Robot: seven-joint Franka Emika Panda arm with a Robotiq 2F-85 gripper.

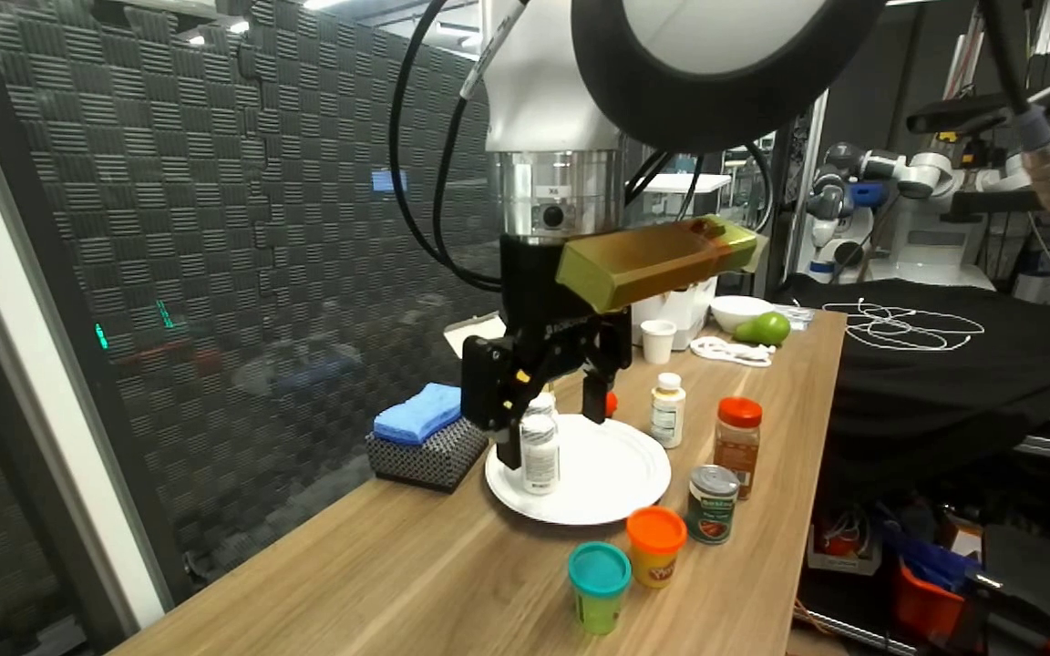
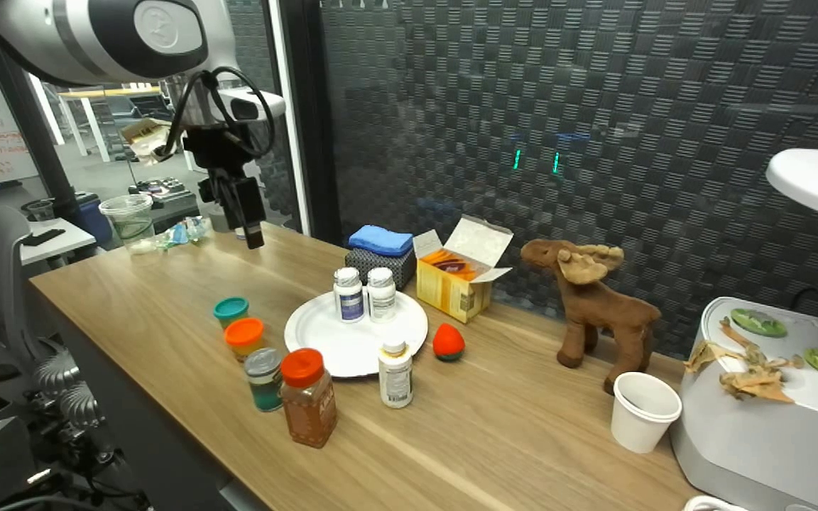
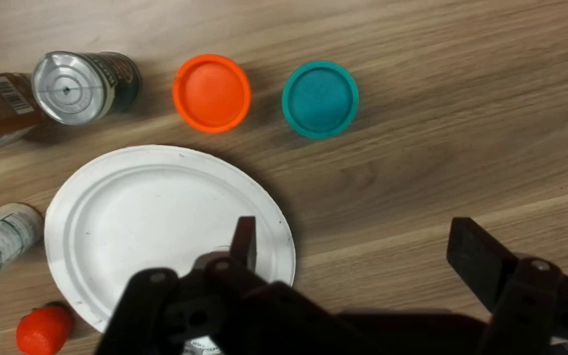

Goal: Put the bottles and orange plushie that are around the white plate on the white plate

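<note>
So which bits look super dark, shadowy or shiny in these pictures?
In the wrist view, the fingers are nearly black and a soft shadow edges the white plate; in an exterior view, the robot's silver ring shines; in both exterior views, green marks glow.

Wood-grain table [image 2: 501, 408], white plate [image 2: 344, 349], around it white bottle [image 2: 396, 377], orange plushie [image 2: 448, 342], red-capped jar [image 2: 309, 404], teal-lidded tub [image 2: 231, 309], can [image 2: 265, 384]

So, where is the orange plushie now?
In an exterior view, the orange plushie lies right of the white plate, between a white bottle and the yellow carton.

X6 on arm [image 1: 550, 105], ROBOTIQ (faint) on gripper [image 1: 551, 433]
</note>
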